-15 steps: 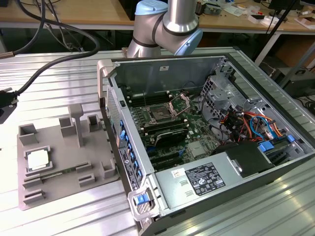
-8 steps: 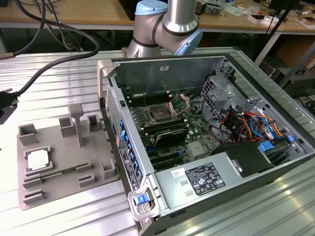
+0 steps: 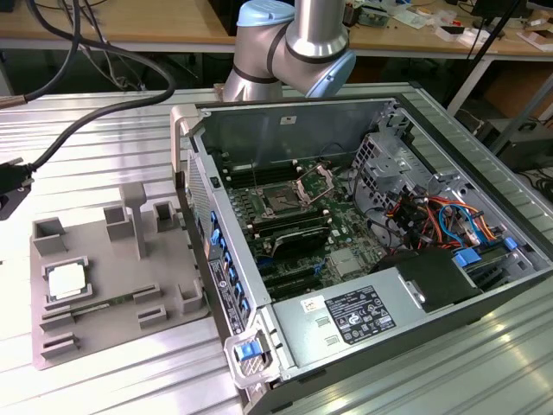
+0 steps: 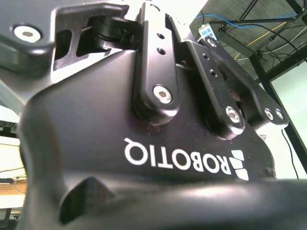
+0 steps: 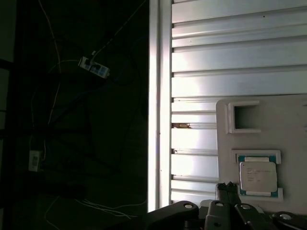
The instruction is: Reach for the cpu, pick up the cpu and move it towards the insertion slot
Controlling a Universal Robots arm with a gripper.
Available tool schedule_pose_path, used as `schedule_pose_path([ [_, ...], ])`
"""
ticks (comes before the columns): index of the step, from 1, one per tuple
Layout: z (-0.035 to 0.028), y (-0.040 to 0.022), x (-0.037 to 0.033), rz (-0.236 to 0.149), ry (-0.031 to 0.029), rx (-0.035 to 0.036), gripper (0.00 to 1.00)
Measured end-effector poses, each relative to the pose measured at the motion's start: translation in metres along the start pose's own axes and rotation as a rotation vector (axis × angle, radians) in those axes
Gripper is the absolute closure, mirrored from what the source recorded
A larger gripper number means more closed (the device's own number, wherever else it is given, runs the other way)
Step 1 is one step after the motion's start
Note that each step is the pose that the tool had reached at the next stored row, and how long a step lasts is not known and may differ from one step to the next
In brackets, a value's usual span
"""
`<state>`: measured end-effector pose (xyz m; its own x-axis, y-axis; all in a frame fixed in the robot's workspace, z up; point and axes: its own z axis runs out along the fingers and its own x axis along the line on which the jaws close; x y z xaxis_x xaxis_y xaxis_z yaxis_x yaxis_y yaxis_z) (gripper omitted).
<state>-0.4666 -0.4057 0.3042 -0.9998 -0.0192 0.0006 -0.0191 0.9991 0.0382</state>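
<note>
1. An open computer case (image 3: 371,251) lay on its side on a ribbed metal table (image 3: 104,112), with its inside facing up.
2. A grey tray (image 3: 121,303) with raised frames lay flat on the table just beside the case, on the exterior view's left of it.
3. The chip (image 3: 67,281) sat flat in a square frame of that tray, on the side far from the case. Its silvery top faced up. In the first wrist view the chip (image 5: 258,176) showed a greenish rim around the pale metal.
4. The socket (image 3: 281,204) was inside the case on the green board. It was a dark square with its metal frame hinged up beside it, well apart from the chip.
5. The arm (image 3: 294,43) rose behind the case's far wall in the exterior view.
6. The gripper (image 4: 158,143) showed its black body and links close up in the second wrist view. In the first wrist view it was held above the tray, clear of the chip.
7. The jaws were closed.
</note>
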Motion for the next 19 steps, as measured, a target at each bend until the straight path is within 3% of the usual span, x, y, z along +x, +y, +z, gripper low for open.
schedule_pose_path([
  [19, 0.0055, -0.0002, 0.0000, 0.000, -0.0001, 0.0000, 0.89],
])
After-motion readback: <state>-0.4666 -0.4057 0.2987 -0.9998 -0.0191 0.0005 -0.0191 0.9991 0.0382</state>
